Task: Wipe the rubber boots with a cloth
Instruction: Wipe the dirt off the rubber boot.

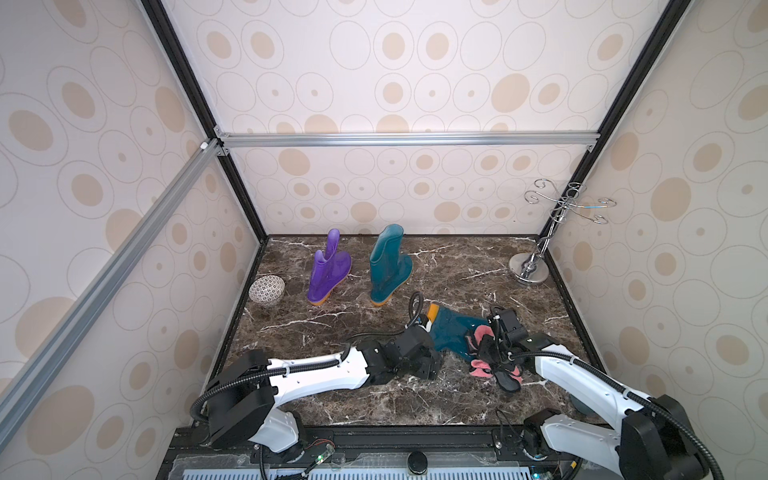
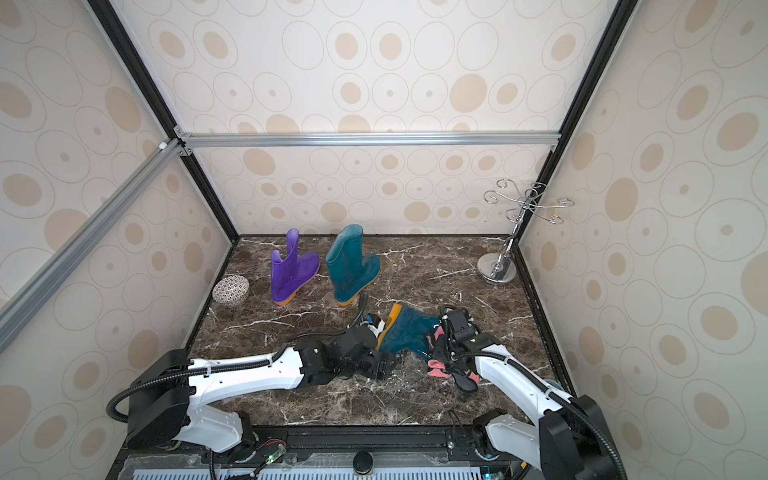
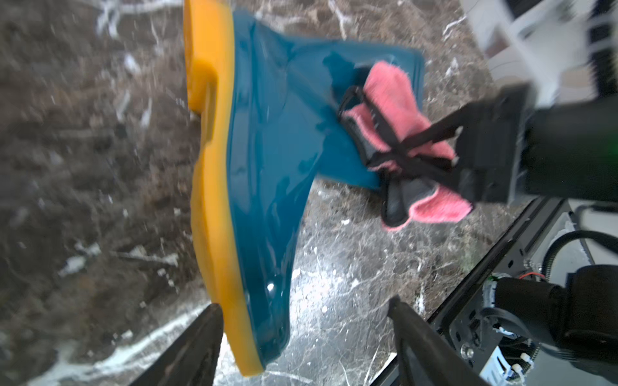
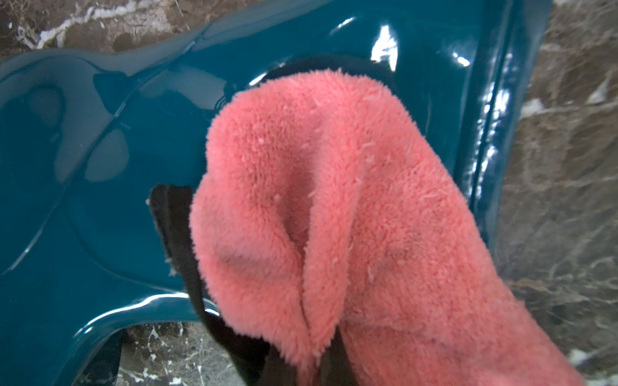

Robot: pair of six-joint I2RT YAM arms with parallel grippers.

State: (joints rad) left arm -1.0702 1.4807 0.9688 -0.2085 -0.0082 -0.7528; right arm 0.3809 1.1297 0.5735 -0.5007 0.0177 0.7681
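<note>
One teal rubber boot (image 1: 455, 332) (image 2: 409, 328) lies on its side on the marble top, its yellow-orange sole (image 3: 214, 167) facing left. My left gripper (image 3: 304, 302) (image 1: 434, 359) is open at the toe, which sits between the spread fingers; the jaws are not closed on it. My right gripper (image 1: 488, 349) (image 4: 311, 367) is shut on the pink cloth (image 4: 327, 207) (image 3: 398, 110), which rests against the boot's shaft near its top. The cloth hides the fingers in the right wrist view. A purple boot (image 1: 328, 270) and another teal boot (image 1: 388, 266) stand upright at the back.
A patterned bowl (image 1: 267, 291) sits by the left wall. A chrome hook stand (image 1: 528, 270) stands in the back right corner. Walls close in three sides, and a black rail (image 1: 374, 436) runs along the front edge.
</note>
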